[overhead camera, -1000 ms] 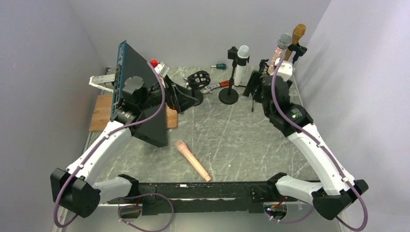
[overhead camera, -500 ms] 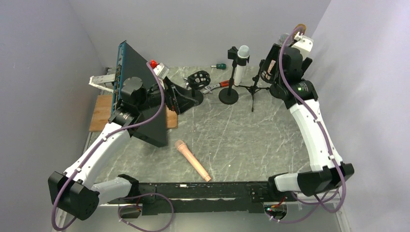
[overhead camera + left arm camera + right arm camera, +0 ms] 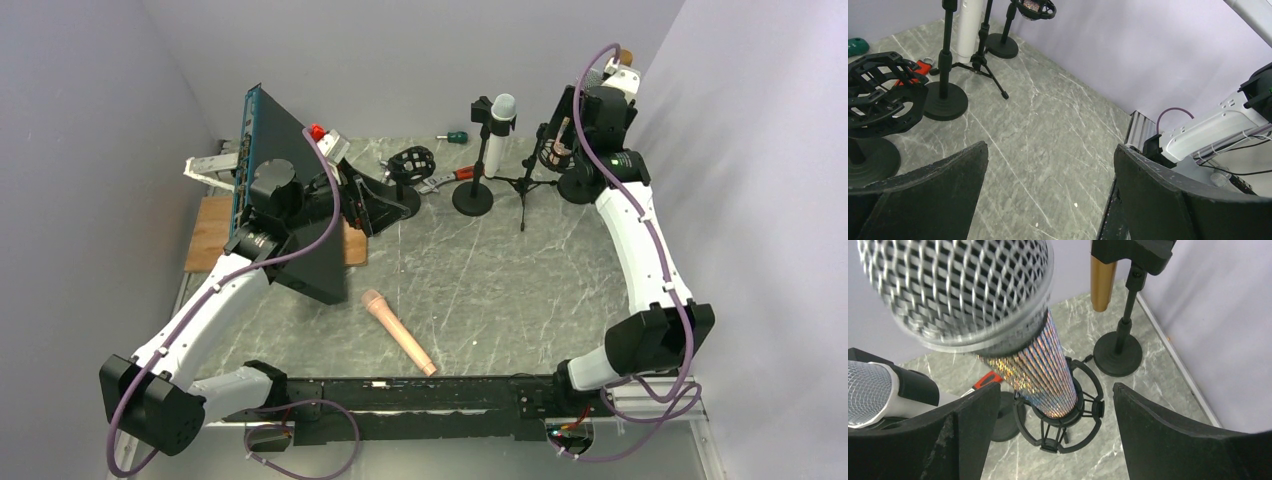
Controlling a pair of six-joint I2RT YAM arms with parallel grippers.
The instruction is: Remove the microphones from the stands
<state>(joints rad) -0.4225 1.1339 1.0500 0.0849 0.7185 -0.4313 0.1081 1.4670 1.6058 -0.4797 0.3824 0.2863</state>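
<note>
Clearance is narrowed by the side wall (image 3: 1223, 315). The glittery, mesh-headed microphone (image 3: 1023, 365) is seated in its black ring mount (image 3: 1048, 432), flanked by the spread right gripper (image 3: 1055, 387); the left gripper (image 3: 1050, 147) is also spread.

No words, brands or numbers can be read (not even on the microphone (image 3: 1024, 365)).

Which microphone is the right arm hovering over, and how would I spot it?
Look to the far right corner of the table, where three microphones stand upright in stands. It is the middle microphone, seated in a black ring-shaped cradle. Unlike the white microphone and the gold one beside it, its handle glitters rainbow-coloured beneath a silver mesh head.
</note>
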